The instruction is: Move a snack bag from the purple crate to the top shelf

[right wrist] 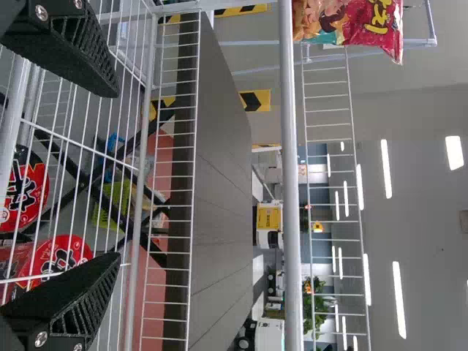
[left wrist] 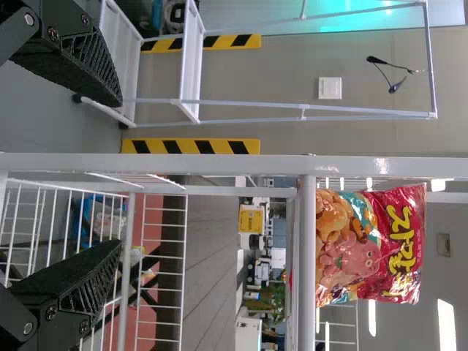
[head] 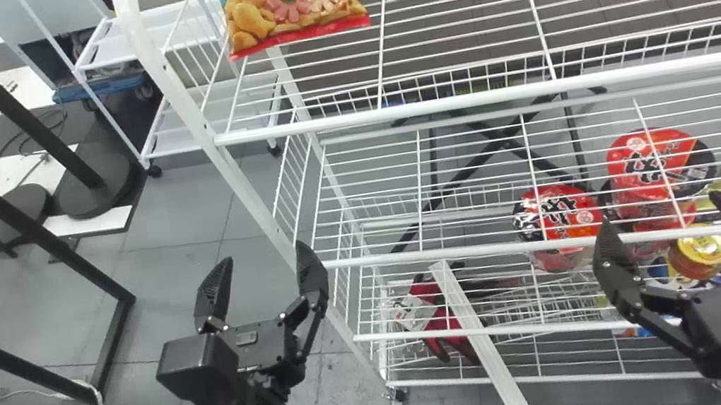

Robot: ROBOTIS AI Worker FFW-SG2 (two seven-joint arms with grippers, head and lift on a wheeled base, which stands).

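Snack bag in shiny red, teal and orange plastic with a pink cartoon figure (head: 296, 8): where does it sit?

It stands upright on the top shelf (head: 600, 82), toward the left end, between the near rail and the far one.

And whose shelf is that?

It belongs to a tall white wire rack with rounded corner posts (head: 252, 194).

Is either hand of the robot touching the bag?

Neither. The left gripper (head: 264, 274) is down in front of the rack's left end, its two black fingers spread wide with nothing between them. The right gripper (head: 660, 211) is in front of the right part, its fingers wide apart too, holding nothing.

What lies lower in the rack?

On the right, through the wires below the top shelf, come round red-and-black wrapped packages (head: 556, 220), with a round gold-topped container (head: 700, 249) near them. Low on the left is a bundle of red-and-black cloth-like material (head: 447, 325), and a flat white bar (head: 486, 348) slants down just beside it.

Anything past the rack?

Well apart on the left, a black metal frame (head: 12, 212) stands on grey floor tiles (head: 185, 221); a white wheeled cart (head: 192, 131) is farther off.
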